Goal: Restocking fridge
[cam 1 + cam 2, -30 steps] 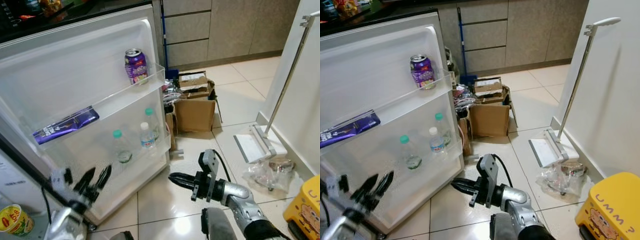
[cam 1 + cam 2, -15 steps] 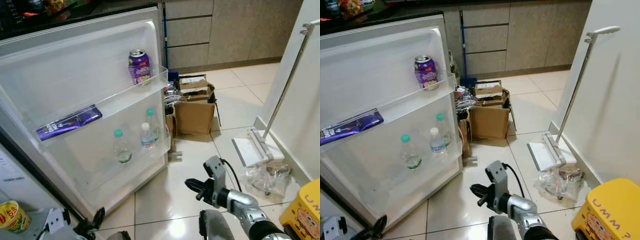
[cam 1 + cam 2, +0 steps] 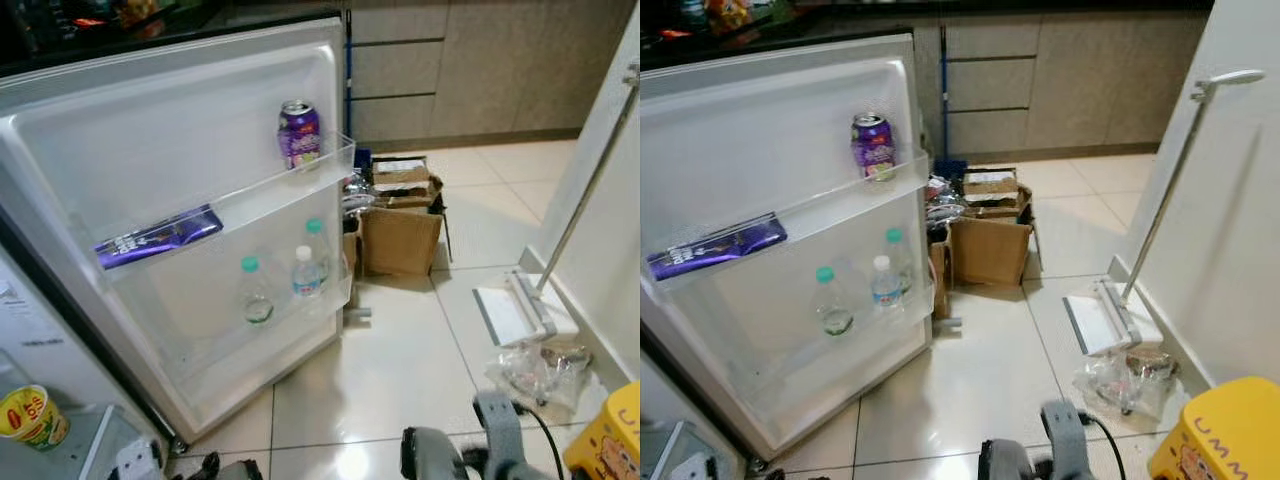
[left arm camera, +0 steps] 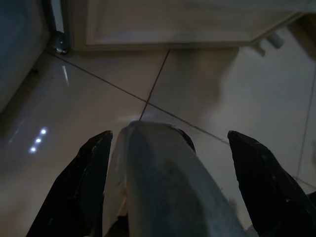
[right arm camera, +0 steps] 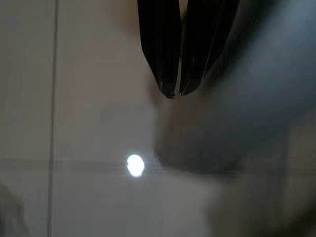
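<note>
The open fridge door [image 3: 150,150] holds a purple can [image 3: 299,133] and purple packet [image 3: 158,236] on its upper shelf, three bottles [image 3: 256,293] below, while the left pincer [image 4: 168,163] hangs spread and the right pincer [image 5: 176,94] pressed together over floor tiles.

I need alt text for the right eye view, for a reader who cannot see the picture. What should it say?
An open fridge door fills the left side: a purple can and a flat purple packet on its upper shelf, three water bottles on its lower shelf. On the tiled floor beyond stand an open cardboard box, a white floor mop and a yellow pedal bin.
</note>
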`<state>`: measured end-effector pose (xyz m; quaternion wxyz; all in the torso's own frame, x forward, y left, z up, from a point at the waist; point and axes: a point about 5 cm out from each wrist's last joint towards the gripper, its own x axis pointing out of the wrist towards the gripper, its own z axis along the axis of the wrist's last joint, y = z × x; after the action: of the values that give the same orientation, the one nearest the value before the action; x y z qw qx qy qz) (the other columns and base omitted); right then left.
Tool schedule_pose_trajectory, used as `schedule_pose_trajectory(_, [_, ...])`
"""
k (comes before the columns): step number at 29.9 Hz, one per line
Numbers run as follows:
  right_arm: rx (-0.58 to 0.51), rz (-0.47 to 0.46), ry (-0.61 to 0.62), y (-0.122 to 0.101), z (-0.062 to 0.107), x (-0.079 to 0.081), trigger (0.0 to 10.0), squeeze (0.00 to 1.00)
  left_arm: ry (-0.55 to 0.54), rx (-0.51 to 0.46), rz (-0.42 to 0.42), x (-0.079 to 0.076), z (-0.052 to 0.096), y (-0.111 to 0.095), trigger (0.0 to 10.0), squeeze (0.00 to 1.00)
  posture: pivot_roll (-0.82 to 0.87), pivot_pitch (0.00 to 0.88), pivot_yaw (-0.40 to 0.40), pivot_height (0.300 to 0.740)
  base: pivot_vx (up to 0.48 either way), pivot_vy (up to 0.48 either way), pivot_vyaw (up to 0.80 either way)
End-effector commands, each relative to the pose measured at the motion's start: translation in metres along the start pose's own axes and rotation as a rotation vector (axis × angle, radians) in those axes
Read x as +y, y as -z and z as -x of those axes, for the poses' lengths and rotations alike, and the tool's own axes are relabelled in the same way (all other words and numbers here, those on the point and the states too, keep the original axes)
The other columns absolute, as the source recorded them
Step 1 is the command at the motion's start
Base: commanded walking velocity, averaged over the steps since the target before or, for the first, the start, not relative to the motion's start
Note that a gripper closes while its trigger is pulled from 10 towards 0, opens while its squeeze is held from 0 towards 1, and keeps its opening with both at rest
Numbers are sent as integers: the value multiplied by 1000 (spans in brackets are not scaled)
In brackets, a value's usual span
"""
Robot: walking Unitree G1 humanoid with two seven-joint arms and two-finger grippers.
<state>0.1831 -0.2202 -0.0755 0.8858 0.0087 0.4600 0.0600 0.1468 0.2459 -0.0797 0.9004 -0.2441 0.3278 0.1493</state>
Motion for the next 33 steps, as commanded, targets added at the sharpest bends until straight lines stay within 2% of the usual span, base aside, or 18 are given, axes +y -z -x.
schedule_pose_trajectory(1, [54,-8,20,13,1,0,10000,0,-10,18,-21,-2,-1,2,10000,0,-97,0,-4,562,0,0,0])
schedule_pose_trajectory(4, [107,-40,58,33,6,-3,10000,0,-25,11,-66,-4,-4,-4,10000,0,-107,0,3,576,0,0,0])
schedule_pose_trajectory(10, [150,-49,94,48,11,-5,10000,0,-30,29,-94,-8,-7,-6,10000,0,-114,0,10,595,0,0,0])
schedule_pose_trajectory(15, [152,-51,117,50,12,-8,10000,0,-40,52,-115,-11,-8,-3,10000,0,-116,0,5,609,0,0,0])
schedule_pose_trajectory(26, [111,-26,155,38,12,-16,10000,0,-53,69,-123,-13,-8,1,10000,0,-115,0,0,657,0,0,0])
schedule_pose_trajectory(33, [132,-19,174,41,13,-18,10000,0,-68,76,-131,-11,-8,1,10000,0,-115,0,-4,657,0,0,0])
